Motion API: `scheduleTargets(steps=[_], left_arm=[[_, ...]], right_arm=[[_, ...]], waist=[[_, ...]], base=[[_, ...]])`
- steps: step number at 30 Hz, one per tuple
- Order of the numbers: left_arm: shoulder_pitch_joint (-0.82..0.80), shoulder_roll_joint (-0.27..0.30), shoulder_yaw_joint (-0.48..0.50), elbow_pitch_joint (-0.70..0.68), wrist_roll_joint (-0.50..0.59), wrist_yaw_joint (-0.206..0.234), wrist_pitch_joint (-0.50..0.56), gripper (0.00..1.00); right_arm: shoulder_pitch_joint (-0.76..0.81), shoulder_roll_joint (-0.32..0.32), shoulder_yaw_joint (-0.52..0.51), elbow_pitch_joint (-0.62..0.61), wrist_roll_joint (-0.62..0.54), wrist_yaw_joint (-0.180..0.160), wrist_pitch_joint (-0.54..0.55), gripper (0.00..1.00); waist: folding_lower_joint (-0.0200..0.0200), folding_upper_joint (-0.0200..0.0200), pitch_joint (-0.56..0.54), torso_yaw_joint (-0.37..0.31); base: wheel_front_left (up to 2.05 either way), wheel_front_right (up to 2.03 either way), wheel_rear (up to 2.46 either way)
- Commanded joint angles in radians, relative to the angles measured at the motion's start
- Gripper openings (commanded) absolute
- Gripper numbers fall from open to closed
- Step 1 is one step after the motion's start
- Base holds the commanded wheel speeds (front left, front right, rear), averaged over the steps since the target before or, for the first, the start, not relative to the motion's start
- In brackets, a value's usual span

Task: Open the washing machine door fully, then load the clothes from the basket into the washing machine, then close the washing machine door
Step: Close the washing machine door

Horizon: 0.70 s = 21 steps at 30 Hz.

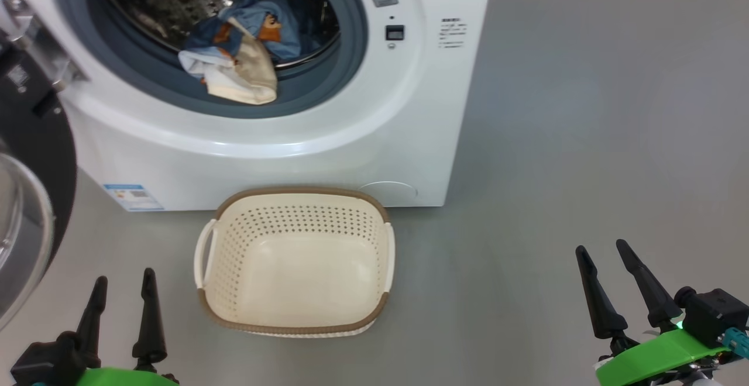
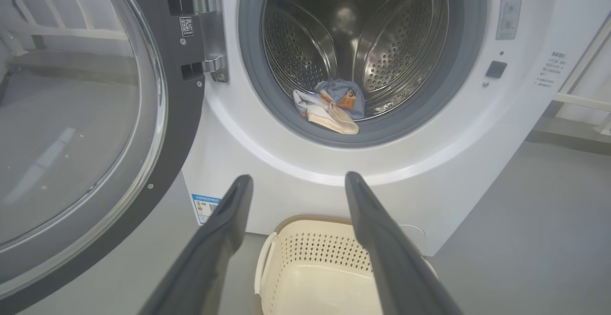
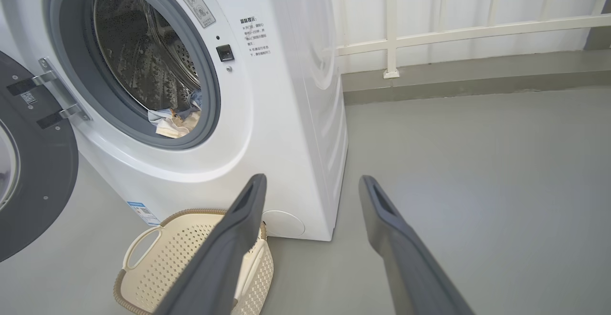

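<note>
Two grippers low at the near edge, both with fingers spread wide. Furthest left, up and outward from the left gripper [image 1: 124, 276]: the washing machine door [image 1: 35, 140], swung out on its metal hinge [image 1: 35, 47], black rim and bulging glass just beside that gripper's outer side. Left gripper itself over grey floor [image 1: 585, 111], gripping nothing. Ahead of it, low on the washing machine [image 1: 263, 164], a small blue label sticker [image 1: 133, 197]. Ahead and inward, the basket [image 1: 298, 190], upright on the floor, bare cream bottom showing, back rim close to the machine, standing between both grippers and the mouth of the drum [image 2: 405, 33]. Beyond the basket and higher, the clothes [image 1: 246, 52]: blue printed fabric with a beige piece, heaped at the drum's front lip, the beige piece draping onto the grey gasket [image 1: 351, 64]. Well to the right, the right gripper [image 1: 601, 247], likewise spread and holding nothing, open floor ahead, the machine's right corner ahead and inward.
</note>
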Motion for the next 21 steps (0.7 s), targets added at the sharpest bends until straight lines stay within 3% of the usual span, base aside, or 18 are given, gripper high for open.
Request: scheduleTargets(steps=[1,21], left_arm=[[-0.012,0.011,0.038,-0.022,-0.011,-0.002,-0.006,1.00],[0.033,-0.030,0.083,-0.024,-0.027,-0.002,-0.006,1.00]], right_arm=[[-0.018,-0.023,0.035,-0.023,-0.001,0.002,-0.005,1.00],[-0.092,-0.070,0.169,0.009,0.009,0.002,-0.005,1.00]], waist=[[0.0000,0.0000,0.004,0.044],[0.0000,0.0000,-0.026,0.314]], base=[[0.00,0.00,0.00],[0.00,0.00,0.00]])
